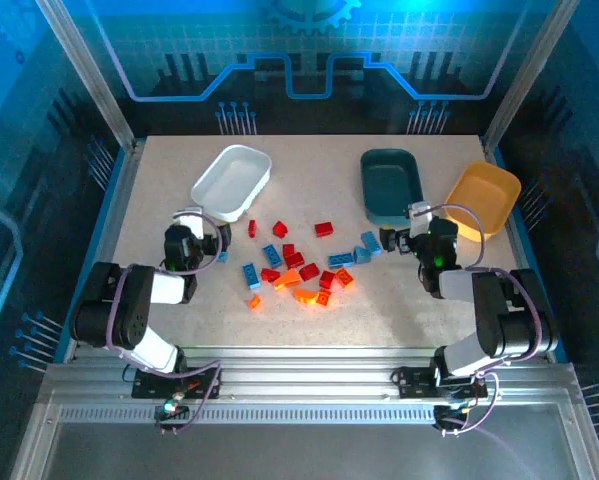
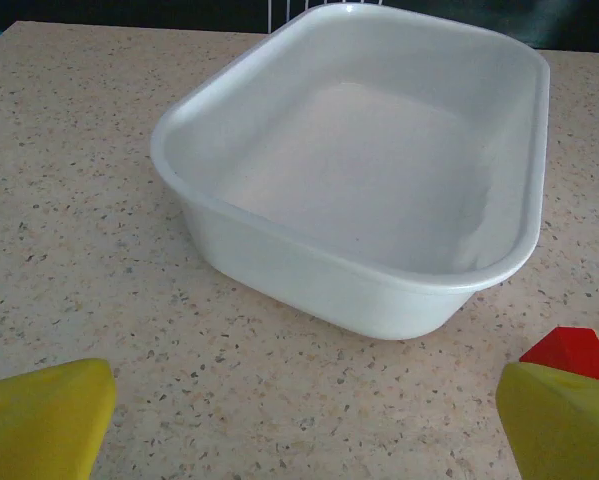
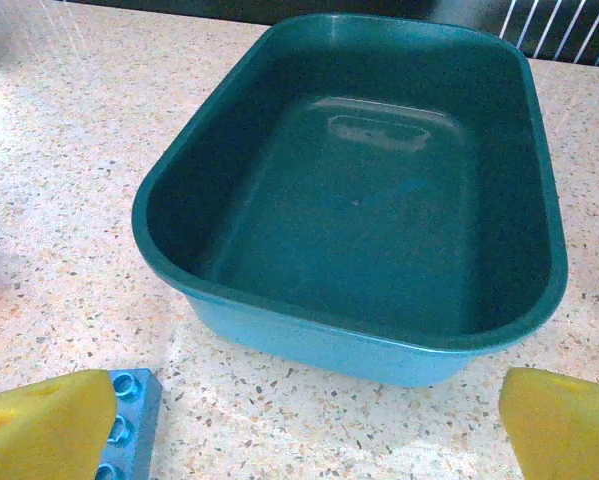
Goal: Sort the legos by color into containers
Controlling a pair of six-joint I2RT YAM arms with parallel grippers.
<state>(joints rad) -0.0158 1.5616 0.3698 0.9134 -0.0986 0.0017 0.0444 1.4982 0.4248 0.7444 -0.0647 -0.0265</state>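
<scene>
Red, orange and light blue legos (image 1: 297,262) lie scattered mid-table. The white tray (image 1: 231,181) stands back left, the dark teal tray (image 1: 390,185) back right, the orange-yellow tray (image 1: 482,198) beyond it at the far right. All three look empty. My left gripper (image 1: 205,232) hovers low, just in front of the white tray (image 2: 369,180), open with bare table between its yellow fingers (image 2: 44,415); a red lego (image 2: 569,352) peeks by the right finger. My right gripper (image 1: 411,228) is open before the teal tray (image 3: 359,190), a blue lego (image 3: 127,425) beside its left finger (image 3: 44,425).
Speckled tabletop with raised frame rails along the left and right edges. Bare table lies between the pile and the arms' bases at the near edge. A metal rail runs along the front.
</scene>
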